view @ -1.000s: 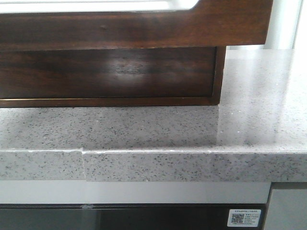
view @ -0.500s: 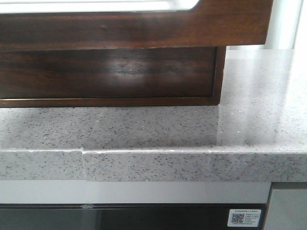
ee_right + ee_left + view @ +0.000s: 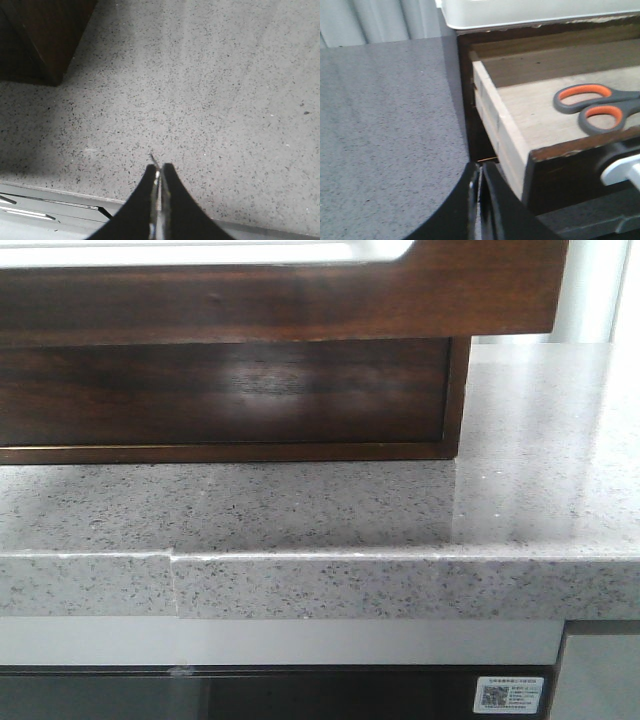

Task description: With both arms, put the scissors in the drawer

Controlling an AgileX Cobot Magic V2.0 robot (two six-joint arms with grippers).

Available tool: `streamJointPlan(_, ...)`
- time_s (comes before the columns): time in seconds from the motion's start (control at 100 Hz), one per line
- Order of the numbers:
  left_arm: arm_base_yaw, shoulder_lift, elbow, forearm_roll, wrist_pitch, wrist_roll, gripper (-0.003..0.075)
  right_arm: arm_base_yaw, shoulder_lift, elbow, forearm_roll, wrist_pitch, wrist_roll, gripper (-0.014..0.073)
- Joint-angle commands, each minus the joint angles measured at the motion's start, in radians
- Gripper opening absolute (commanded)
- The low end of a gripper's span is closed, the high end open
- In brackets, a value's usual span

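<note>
The drawer (image 3: 300, 300) shows in the front view as a wide dark brown glossy front with a white rounded area along its top edge. In the left wrist view the drawer (image 3: 495, 125) stands pulled open, and the scissors (image 3: 580, 106), grey with orange-lined handles, lie flat on its pale wooden bottom. My left gripper (image 3: 480, 167) is shut and empty, just outside the drawer's front corner. My right gripper (image 3: 159, 169) is shut and empty over the speckled counter, away from the drawer. Neither gripper shows in the front view.
The grey speckled counter (image 3: 400, 510) carries the dark cabinet body (image 3: 230, 400); its corner shows in the right wrist view (image 3: 40, 40). A white rounded tray (image 3: 535, 12) sits above the drawer opening. A white part (image 3: 622, 172) sticks out at the drawer front. The counter's front edge (image 3: 250, 227) lies below my right gripper.
</note>
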Motion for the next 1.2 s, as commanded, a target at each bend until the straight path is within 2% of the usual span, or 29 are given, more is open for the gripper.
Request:
streamJointPlan(0.0, 0.006, -0.043, 0.050, 0.071, -0.137, -0.039, -0.0020, -0.007, -0.001, -0.026, -0.003, -0.059, -0.006, -0.0069)
streamJointPlan(0.16, 0.036, -0.175, 0.267, 0.089, -0.308, -0.057, -0.0020, -0.007, -0.001, -0.026, -0.003, -0.059, -0.006, -0.0069)
streamJointPlan(0.35, 0.066, -0.323, 0.542, 0.089, -0.597, -0.088, -0.0020, -0.007, -0.001, -0.026, -0.003, -0.059, -0.006, -0.0069)
streamJointPlan(0.45, 0.105, -0.403, 0.629, 0.087, -0.634, -0.126, -0.0020, -0.007, -0.001, -0.026, -0.003, -0.059, -0.006, -0.0069)
streamJointPlan(0.6, 0.128, -0.400, 0.716, 0.085, -0.764, -0.136, -0.0020, -0.007, -0.001, -0.026, -0.003, -0.057, -0.006, -0.0069)
streamJointPlan(1.19, 0.116, -0.398, 0.713, 0.085, -0.774, -0.136, -0.0020, -0.007, -0.001, -0.026, -0.003, -0.059, -0.006, -0.0069)
